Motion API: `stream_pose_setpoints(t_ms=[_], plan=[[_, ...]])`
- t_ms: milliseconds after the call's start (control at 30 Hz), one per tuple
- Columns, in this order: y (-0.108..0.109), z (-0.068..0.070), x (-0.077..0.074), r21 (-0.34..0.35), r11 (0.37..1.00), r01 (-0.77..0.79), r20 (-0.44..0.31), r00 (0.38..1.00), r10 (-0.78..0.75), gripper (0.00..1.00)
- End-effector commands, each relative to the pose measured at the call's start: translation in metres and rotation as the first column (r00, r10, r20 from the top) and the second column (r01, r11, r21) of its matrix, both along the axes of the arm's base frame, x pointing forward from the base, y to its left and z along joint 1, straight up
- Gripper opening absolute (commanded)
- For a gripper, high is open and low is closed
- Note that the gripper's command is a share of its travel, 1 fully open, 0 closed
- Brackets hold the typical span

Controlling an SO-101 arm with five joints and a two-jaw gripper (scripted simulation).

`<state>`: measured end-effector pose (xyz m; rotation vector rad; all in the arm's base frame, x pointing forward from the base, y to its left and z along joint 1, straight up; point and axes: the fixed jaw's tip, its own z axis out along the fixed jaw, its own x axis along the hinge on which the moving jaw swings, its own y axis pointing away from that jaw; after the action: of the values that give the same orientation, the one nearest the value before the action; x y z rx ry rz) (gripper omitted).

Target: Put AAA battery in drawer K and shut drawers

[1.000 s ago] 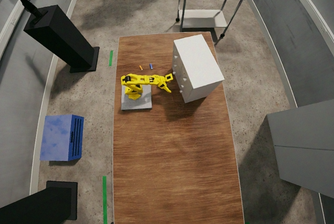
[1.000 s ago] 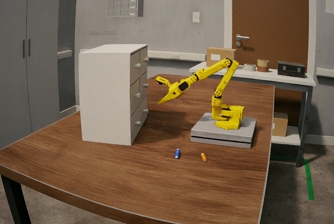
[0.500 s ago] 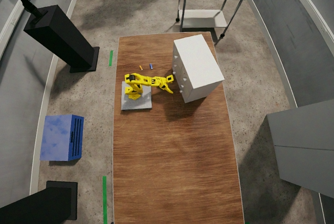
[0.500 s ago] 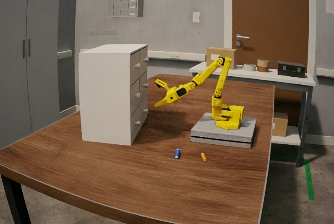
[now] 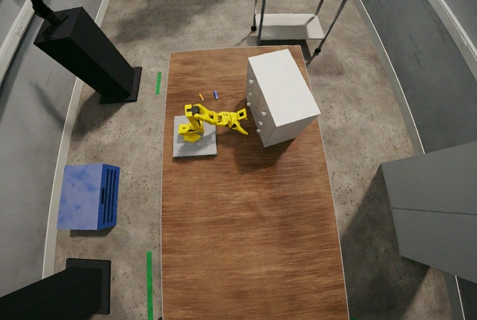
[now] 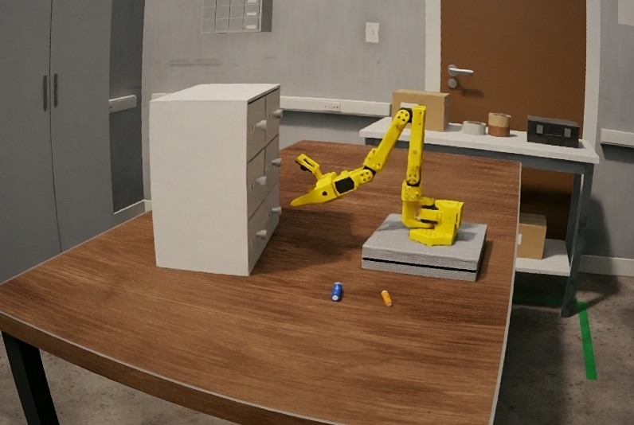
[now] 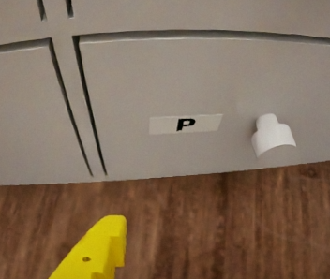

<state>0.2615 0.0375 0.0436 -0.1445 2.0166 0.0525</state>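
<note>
The slimmer orange battery (image 5: 201,96) (image 6: 386,298), by size the AAA, lies on the table beside the arm's base. The white chest (image 5: 283,84) (image 6: 201,179) stands upright with its drawers shut, three rows in two columns. The wrist view shows a bottom drawer marked P (image 7: 186,84) with its white knob (image 7: 273,136) to the right of the label. No K label is readable. My gripper (image 5: 246,126) is part open and empty, in front of the chest's lower drawers, apart from them. One yellow finger shows in the wrist view; the other is out of sight there.
A thicker blue battery (image 5: 216,94) (image 6: 336,291) lies next to the orange one, nearer the chest. The arm stands on a grey base slab (image 5: 208,148) (image 6: 389,256). White knobs stick out from the chest's front towards the gripper. The wooden table (image 5: 246,231) (image 6: 179,338) extends beyond the chest.
</note>
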Motion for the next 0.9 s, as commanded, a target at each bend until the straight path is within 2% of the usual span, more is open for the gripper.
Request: stream_pose_setpoints(t_ms=[0, 867], plan=[[-0.004, -0.005, -0.001, 0.013, 1.0, 0.018, 0.032, 0.999, -0.019, 0.5], [-0.01, -0.004, -0.012, 0.044, 0.998, 0.037, 0.23, 0.972, -0.046, 0.5]])
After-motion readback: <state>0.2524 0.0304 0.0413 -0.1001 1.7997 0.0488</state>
